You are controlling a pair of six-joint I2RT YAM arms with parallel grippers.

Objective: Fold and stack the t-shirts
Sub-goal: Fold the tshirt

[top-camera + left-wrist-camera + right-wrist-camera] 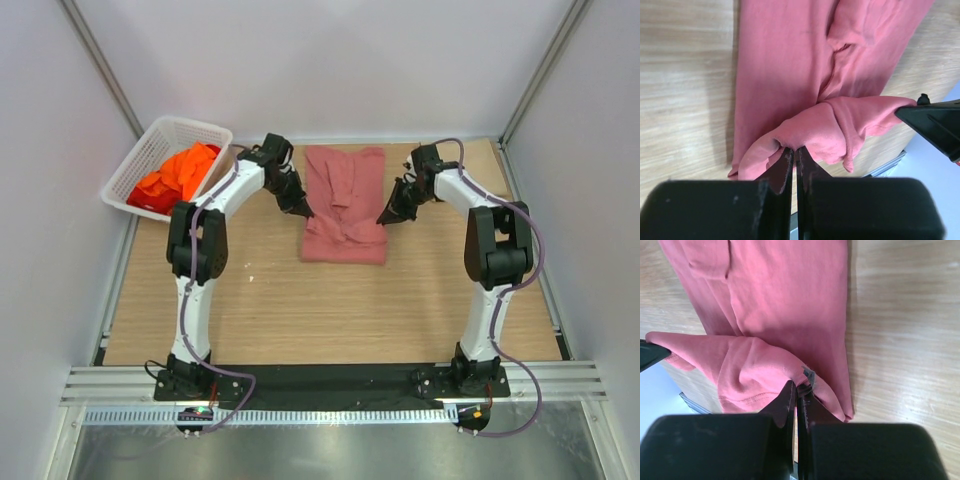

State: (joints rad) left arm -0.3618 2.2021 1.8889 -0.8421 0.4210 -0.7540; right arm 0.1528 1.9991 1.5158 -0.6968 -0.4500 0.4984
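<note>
The near hem of the pink t-shirt is gripped at both corners. The left fingers are closed on its left corner and the right fingers on its right, and the cloth is held bunched between them. Beyond the fingers, the rest is spread flat on the tabletop, where one shirt is counted. At the far left, one white basket holds orange t-shirts and red cloth, perhaps two or three garments in all.
</note>
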